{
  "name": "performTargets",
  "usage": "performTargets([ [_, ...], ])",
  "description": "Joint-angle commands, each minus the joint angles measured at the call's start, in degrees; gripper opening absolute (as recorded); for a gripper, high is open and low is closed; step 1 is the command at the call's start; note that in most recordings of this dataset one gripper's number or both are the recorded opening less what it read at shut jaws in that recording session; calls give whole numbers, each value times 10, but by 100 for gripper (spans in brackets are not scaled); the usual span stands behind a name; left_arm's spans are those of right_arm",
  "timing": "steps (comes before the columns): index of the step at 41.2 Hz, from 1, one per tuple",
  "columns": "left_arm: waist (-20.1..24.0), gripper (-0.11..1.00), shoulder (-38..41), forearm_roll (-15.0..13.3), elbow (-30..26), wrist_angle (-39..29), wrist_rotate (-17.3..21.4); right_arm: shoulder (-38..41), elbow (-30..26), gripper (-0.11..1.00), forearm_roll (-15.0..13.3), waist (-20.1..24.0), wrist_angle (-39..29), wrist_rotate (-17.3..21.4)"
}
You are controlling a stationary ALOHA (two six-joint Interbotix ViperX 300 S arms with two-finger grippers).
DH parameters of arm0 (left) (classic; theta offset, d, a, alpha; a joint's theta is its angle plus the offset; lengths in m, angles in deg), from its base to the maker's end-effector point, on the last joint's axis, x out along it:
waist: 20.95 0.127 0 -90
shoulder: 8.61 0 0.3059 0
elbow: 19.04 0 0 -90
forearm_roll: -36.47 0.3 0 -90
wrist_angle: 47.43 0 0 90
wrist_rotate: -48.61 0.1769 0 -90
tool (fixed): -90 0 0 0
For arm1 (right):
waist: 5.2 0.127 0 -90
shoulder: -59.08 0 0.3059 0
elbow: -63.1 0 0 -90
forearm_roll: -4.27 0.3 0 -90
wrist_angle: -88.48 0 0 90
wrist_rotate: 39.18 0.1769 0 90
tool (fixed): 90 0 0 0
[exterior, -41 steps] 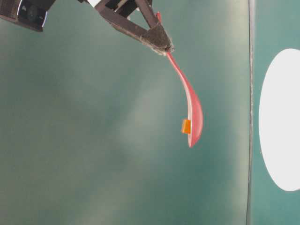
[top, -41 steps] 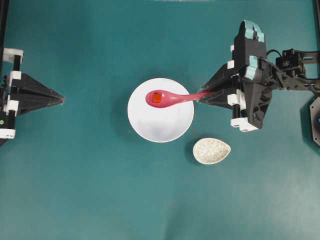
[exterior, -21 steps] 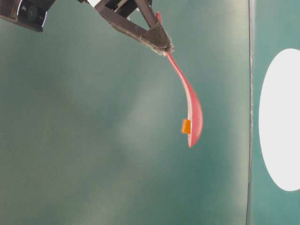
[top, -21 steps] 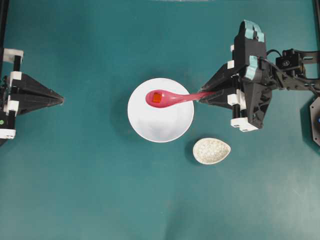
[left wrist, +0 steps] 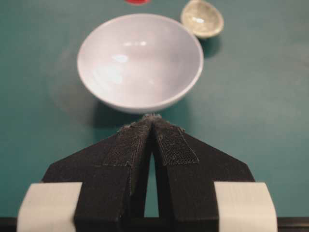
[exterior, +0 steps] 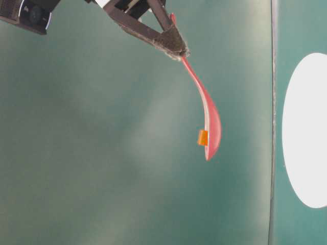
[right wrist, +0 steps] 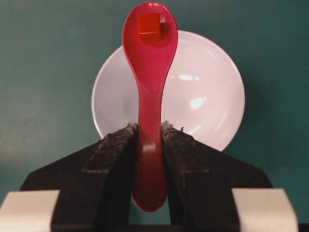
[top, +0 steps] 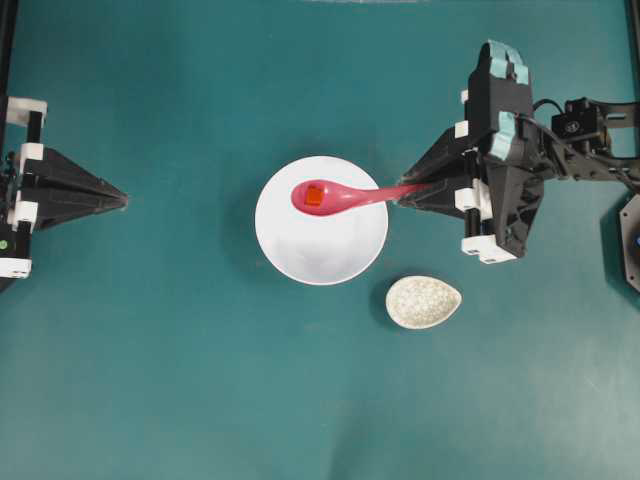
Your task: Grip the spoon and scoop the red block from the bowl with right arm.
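Note:
My right gripper (top: 403, 194) is shut on the handle of the pink-red spoon (top: 345, 196). It holds the spoon level above the white bowl (top: 325, 250). The tiny red block (top: 313, 196) sits in the spoon's scoop. In the right wrist view the spoon (right wrist: 149, 72) runs out from between the jaws of the right gripper (right wrist: 149, 128), with the block (right wrist: 149, 23) at its far end over the bowl (right wrist: 207, 96). The table-level view shows the spoon (exterior: 210, 120) held clear of the table with the block (exterior: 203, 137) on it. My left gripper (top: 124, 199) is shut and empty at the far left.
A small oval speckled dish (top: 424, 301) lies just right of and below the bowl. It also shows in the left wrist view (left wrist: 202, 18) behind the bowl (left wrist: 140, 82). The teal table surrounds everything.

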Motion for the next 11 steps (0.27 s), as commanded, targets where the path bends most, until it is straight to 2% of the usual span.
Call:
performTargets([
  [1,1,0,4,1,-13,2,-1,-11,-16,24,-1,1,6,0],
  [11,1,0,5,2,-13,2,-1,-11,-16,24,-1,1,4,0],
])
